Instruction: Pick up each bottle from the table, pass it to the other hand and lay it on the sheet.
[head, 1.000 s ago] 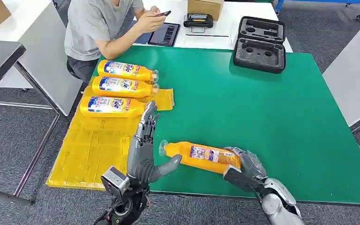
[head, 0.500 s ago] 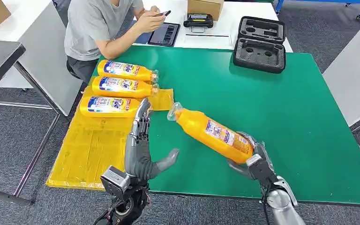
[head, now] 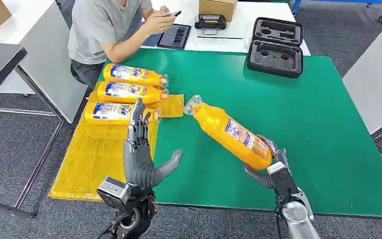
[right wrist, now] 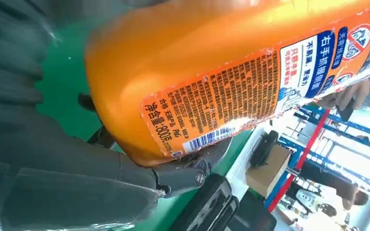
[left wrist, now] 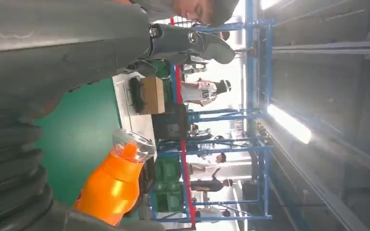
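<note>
- Raised since a moment ago — the orange bottle (head: 233, 134) is off the green table (head: 303, 119), base gripped in the right hand (head: 268, 167), cap end tilted up toward the yellow sheet (head: 99, 154).
- Left hand (head: 140, 152) empty, fingers spread, thumb out, waiting near the sheet's edge, apart from the bottle.
- Three bottles (head: 124, 92) already lie on the sheet.
- Bottle looks full — likely heavy, smooth and slippery; best taken mid-body at the label.

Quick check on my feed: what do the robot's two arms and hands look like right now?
The right arm is silver metal and the left mostly black, both with rounded joint housings. The left hand has a grey palm and thumb and darker segmented fingers, with a boxy silver wrist module below it. The right hand is grey too, with black wrist brackets.
</note>
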{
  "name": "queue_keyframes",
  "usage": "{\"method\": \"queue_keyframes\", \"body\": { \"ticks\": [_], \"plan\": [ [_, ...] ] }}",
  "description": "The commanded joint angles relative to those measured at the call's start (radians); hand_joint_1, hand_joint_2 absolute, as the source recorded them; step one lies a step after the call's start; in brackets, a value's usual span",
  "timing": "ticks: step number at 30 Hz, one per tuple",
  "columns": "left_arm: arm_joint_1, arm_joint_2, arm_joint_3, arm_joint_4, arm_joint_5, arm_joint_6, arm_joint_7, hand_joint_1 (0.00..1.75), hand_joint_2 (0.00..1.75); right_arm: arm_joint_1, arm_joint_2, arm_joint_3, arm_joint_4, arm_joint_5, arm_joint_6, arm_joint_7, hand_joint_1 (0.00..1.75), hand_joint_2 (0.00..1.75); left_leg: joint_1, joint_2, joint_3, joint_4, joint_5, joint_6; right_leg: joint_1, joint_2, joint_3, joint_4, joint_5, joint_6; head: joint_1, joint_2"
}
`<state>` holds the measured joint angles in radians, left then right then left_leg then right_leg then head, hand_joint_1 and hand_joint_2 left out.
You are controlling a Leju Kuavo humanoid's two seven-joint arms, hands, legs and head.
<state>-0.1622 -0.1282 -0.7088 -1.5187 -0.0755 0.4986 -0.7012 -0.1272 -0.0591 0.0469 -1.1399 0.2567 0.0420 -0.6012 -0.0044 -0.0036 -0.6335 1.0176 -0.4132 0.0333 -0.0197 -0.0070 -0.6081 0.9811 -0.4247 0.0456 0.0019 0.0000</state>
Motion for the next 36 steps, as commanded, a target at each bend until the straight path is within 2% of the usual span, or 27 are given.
{"method": "queue_keyframes", "body": {
  "ticks": [1,2,4,7,9,10,12,16,17,21,23,24,27,31,32,33,36],
  "plan": [
    [-0.018,0.023,0.0,0.009,0.0,0.002,0.003,0.0,1.75,-0.018,0.024,-0.024,0.009,-0.003,-0.002,-0.001,1.75,1.75,0.002,0.002,0.009,0.0,-0.004,-0.003,0.002,0.002,0.009,-0.001,-0.003,-0.003,0.0,0.0],
    [-0.012,0.021,0.003,0.003,0.001,0.017,0.003,0.0,1.75,-0.007,0.03,-0.028,-0.008,-0.007,-0.008,-0.002,1.75,1.75,0.001,0.0,0.003,-0.001,-0.001,-0.001,0.001,0.001,0.003,-0.001,-0.001,-0.001,0.0,0.0],
    [0.004,0.012,0.023,0.0,0.025,0.006,0.003,0.0,1.75,0.014,0.042,-0.04,-0.047,-0.019,-0.018,-0.004,1.75,1.75,0.001,0.001,0.005,0.0,-0.002,-0.002,0.001,0.001,0.004,-0.001,-0.002,-0.002,0.0,0.0],
    [0.029,-0.029,0.092,0.06,0.086,-0.154,0.003,0.0,1.75,0.055,0.053,-0.032,-0.124,-0.047,0.014,-0.034,1.75,1.75,0.001,0.0,0.005,-0.001,-0.002,-0.002,0.001,0.0,0.005,-0.001,-0.002,-0.002,0.0,0.0],
    [0.027,-0.047,0.102,0.098,0.073,-0.19,0.003,0.0,1.75,0.077,0.061,-0.016,-0.169,-0.056,0.036,-0.053,1.75,1.75,0.0,0.0,0.002,-0.001,-0.001,-0.001,0.0,0.0,0.002,-0.001,-0.001,-0.001,0.0,0.0],
    [0.025,-0.061,0.111,0.126,0.084,-0.212,0.003,0.0,1.75,0.084,0.067,-0.003,-0.191,-0.061,0.046,-0.058,1.75,1.75,0.001,0.0,0.005,-0.001,-0.002,-0.002,0.001,0.001,0.005,-0.001,-0.002,-0.002,0.0,0.0],
    [0.018,-0.075,0.116,0.161,0.088,-0.236,0.003,0.0,1.75,0.081,0.077,0.015,-0.213,-0.061,0.049,-0.063,1.75,1.75,0.0,0.0,0.002,-0.001,-0.001,-0.001,0.0,0.0,0.002,-0.001,-0.001,-0.001,0.0,0.0],
    [0.007,-0.093,0.122,0.232,0.108,-0.29,0.003,0.0,1.75,0.074,0.082,0.054,-0.228,-0.081,0.085,-0.063,1.75,1.75,0.002,0.003,0.009,0.0,-0.004,-0.003,0.002,0.004,0.009,-0.001,-0.003,-0.003,0.0,0.0],
    [0.007,-0.096,0.125,0.243,0.112,-0.303,0.003,0.0,1.75,0.072,0.082,0.058,-0.222,-0.086,0.09,-0.066,1.75,1.75,0.0,0.001,0.003,-0.001,-0.001,-0.002,0.001,0.001,0.003,-0.001,-0.001,-0.002,0.0,0.0],
    [-0.003,-0.104,0.121,0.279,0.113,-0.318,0.003,0.0,1.75,0.062,0.082,0.06,-0.199,-0.106,0.091,-0.094,1.75,1.75,0.0,0.001,0.003,-0.001,0.0,-0.001,0.0,0.001,0.002,-0.001,0.0,-0.001,0.0,0.0],
    [-0.003,-0.11,0.127,0.287,0.116,-0.318,0.003,0.0,1.75,0.059,0.083,0.06,-0.197,-0.111,0.085,-0.097,1.75,1.75,0.001,0.002,0.008,-0.001,-0.003,-0.002,0.001,0.002,0.008,-0.002,-0.002,-0.003,0.0,0.0],
    [0.0,-0.111,0.132,0.283,0.115,-0.315,0.003,0.0,1.75,0.058,0.082,0.063,-0.197,-0.112,0.084,-0.097,1.75,1.75,0.0,0.001,0.002,-0.001,-0.001,-0.001,0.0,0.001,0.002,-0.001,0.0,-0.001,0.0,0.0],
    [0.005,-0.112,0.136,0.286,0.116,-0.312,0.003,0.0,1.75,0.058,0.083,0.068,-0.2,-0.113,0.084,-0.097,1.75,1.75,0.0,0.001,0.003,-0.001,-0.001,-0.001,0.0,0.001,0.003,-0.001,-0.001,-0.001,0.0,0.0],
    [0.005,-0.112,0.136,0.286,0.116,-0.312,0.003,0.0,1.75,0.058,0.083,0.068,-0.2,-0.113,0.084,-0.097,1.75,1.75,0.002,0.003,0.01,-0.001,-0.004,-0.003,0.002,0.003,0.009,-0.002,-0.003,-0.003,0.0,0.0],
    [0.006,-0.115,0.134,0.297,0.117,-0.315,0.003,0.0,1.75,0.059,0.084,0.074,-0.208,-0.121,0.093,-0.097,1.75,1.75,0.0,0.001,0.004,-0.001,-0.001,-0.002,0.001,0.001,0.003,-0.001,-0.001,-0.002,0.0,0.0],
    [0.006,-0.118,0.134,0.303,0.12,-0.324,0.003,0.0,1.75,0.063,0.082,0.079,-0.219,-0.14,0.112,-0.097,1.75,1.75,0.001,0.002,0.007,-0.001,-0.003,-0.002,0.001,0.002,0.007,-0.001,-0.002,-0.003,0.0,0.0],
    [0.002,-0.126,0.133,0.314,0.127,-0.371,0.003,0.0,1.75,0.068,0.074,0.105,-0.239,-0.149,0.121,-0.097,1.75,1.75,0.0,0.001,0.002,-0.001,-0.001,-0.001,0.0,0.001,0.002,-0.001,-0.001,-0.001,0.0,0.0]
  ]
}}
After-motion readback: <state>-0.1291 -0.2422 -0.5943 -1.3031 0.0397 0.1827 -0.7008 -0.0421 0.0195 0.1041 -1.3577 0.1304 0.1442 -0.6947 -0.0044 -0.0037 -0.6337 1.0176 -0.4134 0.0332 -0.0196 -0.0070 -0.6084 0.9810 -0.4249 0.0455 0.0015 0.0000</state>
